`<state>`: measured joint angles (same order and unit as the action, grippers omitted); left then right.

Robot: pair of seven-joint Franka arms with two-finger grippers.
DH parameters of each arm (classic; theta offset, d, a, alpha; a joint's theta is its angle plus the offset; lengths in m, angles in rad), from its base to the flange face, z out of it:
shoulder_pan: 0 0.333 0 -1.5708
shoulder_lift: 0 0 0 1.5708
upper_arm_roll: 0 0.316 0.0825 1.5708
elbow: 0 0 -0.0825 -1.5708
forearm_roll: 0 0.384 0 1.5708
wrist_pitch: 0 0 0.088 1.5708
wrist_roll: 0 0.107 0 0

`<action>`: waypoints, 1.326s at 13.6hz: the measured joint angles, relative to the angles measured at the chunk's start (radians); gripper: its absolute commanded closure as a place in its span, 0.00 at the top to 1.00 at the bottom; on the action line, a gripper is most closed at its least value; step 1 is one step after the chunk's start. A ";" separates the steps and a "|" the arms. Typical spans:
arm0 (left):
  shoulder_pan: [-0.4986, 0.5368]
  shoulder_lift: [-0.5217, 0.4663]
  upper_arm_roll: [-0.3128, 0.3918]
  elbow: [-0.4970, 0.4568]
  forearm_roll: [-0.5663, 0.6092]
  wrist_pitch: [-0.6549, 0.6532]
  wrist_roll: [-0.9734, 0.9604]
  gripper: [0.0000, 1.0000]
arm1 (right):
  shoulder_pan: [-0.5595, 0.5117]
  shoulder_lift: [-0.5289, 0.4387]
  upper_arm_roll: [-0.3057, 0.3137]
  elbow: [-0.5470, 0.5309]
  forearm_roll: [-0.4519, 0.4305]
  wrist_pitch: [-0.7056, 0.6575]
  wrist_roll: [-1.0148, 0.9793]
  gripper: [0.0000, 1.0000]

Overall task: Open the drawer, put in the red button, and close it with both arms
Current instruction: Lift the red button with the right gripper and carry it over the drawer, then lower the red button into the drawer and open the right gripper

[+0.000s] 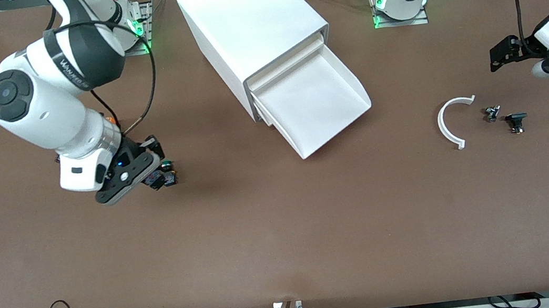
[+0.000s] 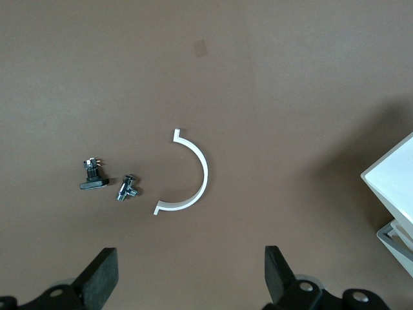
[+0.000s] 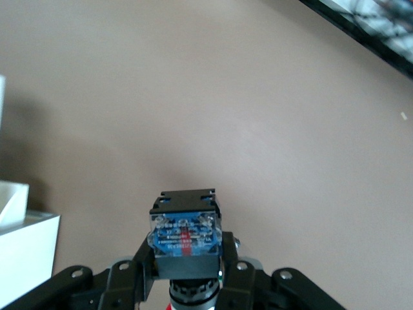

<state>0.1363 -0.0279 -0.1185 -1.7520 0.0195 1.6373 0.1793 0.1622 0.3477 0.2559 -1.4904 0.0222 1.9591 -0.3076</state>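
Note:
The white cabinet (image 1: 246, 20) stands at the table's middle with its drawer (image 1: 317, 98) pulled out, showing nothing inside. My right gripper (image 1: 158, 177) is shut on the red button (image 1: 167, 178), over the table at the right arm's end, apart from the cabinet. In the right wrist view the fingers (image 3: 145, 258) clamp the button's blue-black block (image 3: 185, 232), and only a sliver of red cap shows below it. My left gripper (image 1: 498, 58) is open and empty, in the air at the left arm's end; its fingers (image 2: 100, 274) stand wide apart.
A white half-ring (image 1: 453, 122), a small metal part (image 1: 492, 113) and a small black part (image 1: 516, 121) lie on the table under the left arm; all three show in the left wrist view, ring (image 2: 197, 174). A small greenish-capped thing (image 1: 166, 164) sits by the right gripper.

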 measured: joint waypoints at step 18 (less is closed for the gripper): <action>-0.002 0.000 0.001 -0.001 0.000 0.000 -0.003 1.00 | 0.476 0.347 0.131 0.393 -0.129 0.022 -0.355 0.34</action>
<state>0.1343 -0.0278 -0.1178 -1.7535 0.0195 1.6373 0.1760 0.6379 0.6943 0.3869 -1.0973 -0.1070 1.9812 -0.6628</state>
